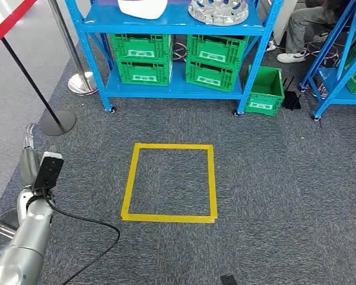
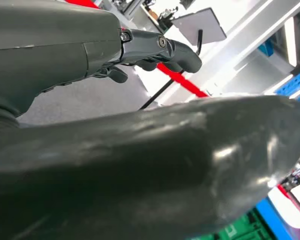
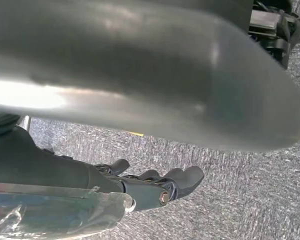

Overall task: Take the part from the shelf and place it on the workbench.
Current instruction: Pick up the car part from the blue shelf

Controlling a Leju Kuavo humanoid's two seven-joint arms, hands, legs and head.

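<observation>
Right, grey carpet [image 1: 266,196] with a yellow taped square [image 1: 169,181] before the blue shelf [image 1: 176,27]; both the left hand [image 2: 156,50] and the right hand [image 3: 160,185] hold nothing, fingers apart.

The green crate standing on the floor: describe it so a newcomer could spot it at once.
Find the blue metal shelf rack across the grey carpet. By its right front leg stands an open green plastic crate. Unlike the four green crates on the rack's bottom shelf, it rests on the floor, upright.
</observation>
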